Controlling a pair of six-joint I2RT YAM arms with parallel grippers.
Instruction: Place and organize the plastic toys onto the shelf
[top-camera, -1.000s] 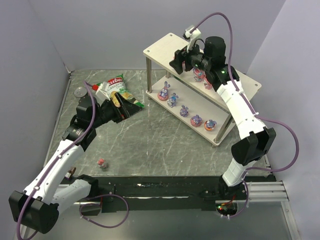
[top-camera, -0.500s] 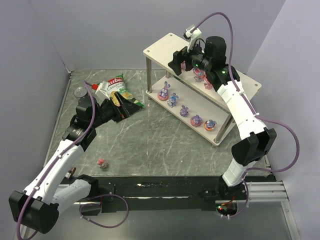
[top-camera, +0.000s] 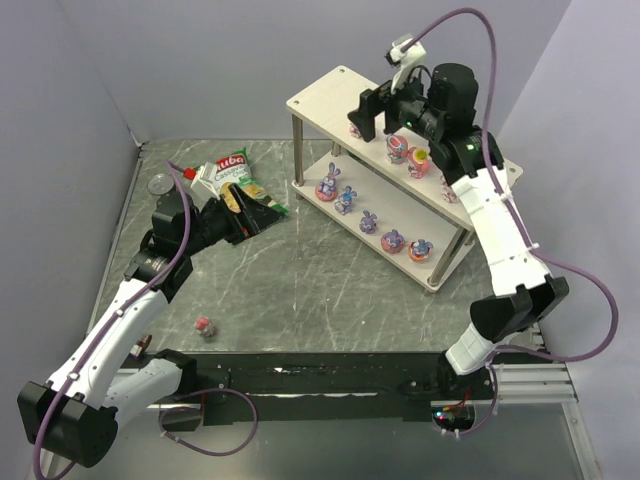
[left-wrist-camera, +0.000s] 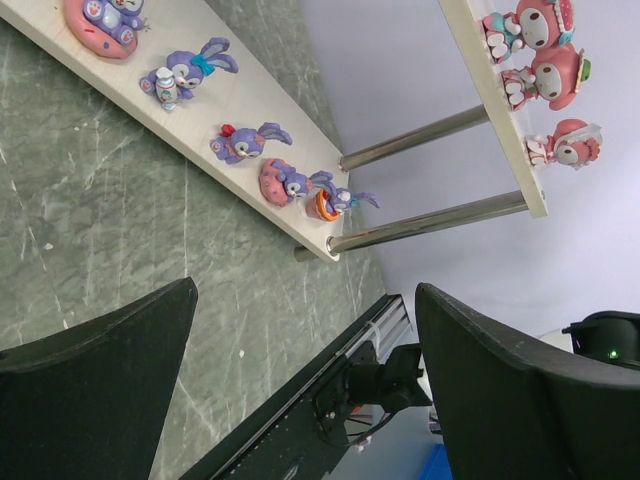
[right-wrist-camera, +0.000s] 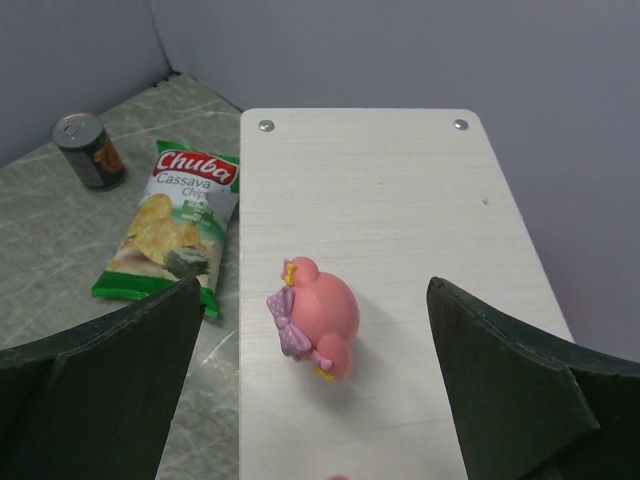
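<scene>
Right gripper (right-wrist-camera: 318, 400) hangs over the shelf (right-wrist-camera: 380, 190), top board, fingers spread wide and empty, with a pink toy (right-wrist-camera: 315, 318) sitting right beneath. Left gripper (left-wrist-camera: 305, 370) gapes empty too, beside the chip bag (top-camera: 235, 180). One stray toy (top-camera: 204, 325) waits on the table (top-camera: 300, 280).

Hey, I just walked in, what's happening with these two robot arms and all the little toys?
One of the two arms is filling the shelf with small figurines. The right gripper hangs open over a pink toy lying on the top board, with other pink ones further along. Five purple bunny toys line the lower board. One loose toy sits on the table, and the left gripper is open and empty near the chip bag.
</scene>
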